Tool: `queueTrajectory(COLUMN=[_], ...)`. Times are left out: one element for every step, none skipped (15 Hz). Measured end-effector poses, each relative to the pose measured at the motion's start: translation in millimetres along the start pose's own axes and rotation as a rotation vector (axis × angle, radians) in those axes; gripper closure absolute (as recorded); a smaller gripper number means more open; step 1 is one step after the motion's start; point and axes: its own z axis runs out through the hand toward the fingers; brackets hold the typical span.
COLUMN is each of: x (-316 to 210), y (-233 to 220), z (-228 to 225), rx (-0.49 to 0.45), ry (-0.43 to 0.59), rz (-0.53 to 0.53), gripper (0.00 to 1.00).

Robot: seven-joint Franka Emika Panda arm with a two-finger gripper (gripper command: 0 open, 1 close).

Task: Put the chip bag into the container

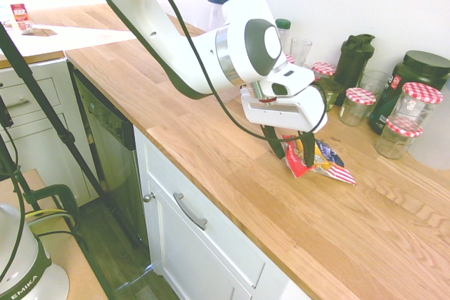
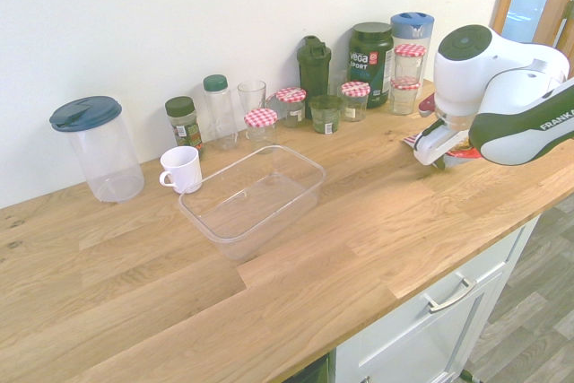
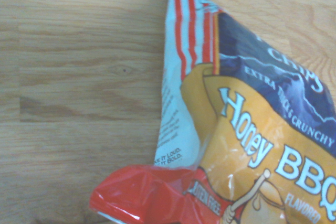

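Chip bag (image 1: 325, 163) lies on the counter (image 1: 211, 138), the open claw (image 1: 295, 151) just above it. Glossy film could slip free during the carry to the far-off tub (image 2: 254, 199).

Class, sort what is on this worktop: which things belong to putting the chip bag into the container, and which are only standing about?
Belong to the job:
chip bag
clear container
hand

Standing about:
white mug
pitcher with blue lid
jars with red-checked lids
green shaker bottle
dark Vega tub
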Motion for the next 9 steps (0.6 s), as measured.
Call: queueTrajectory(x=[0.1,0.5,0.6,0.9,1.2,0.8,0.4,-0.6,-1.4], y=[-1.1,-1.0,-0.9,-0.5,0.0,-0.3,-0.6,-1.3,-1.6], z=[0.3,0.3,0.3,0.6,0.9,1.0,1.3,2.1,3.3], rx=[0.002,0.004,0.004,0.004,0.002,0.002,0.002,0.001,0.000], ry=[0.000,0.000,0.001,0.001,0.003,0.004,0.004,0.002,0.001], rz=[-0.001,0.000,0.000,-0.001,-0.002,-0.005,-0.008,-0.010,-0.012], gripper=[1.00,1.00,1.00,1.00,1.00,1.00,1.00,1.00,1.00])
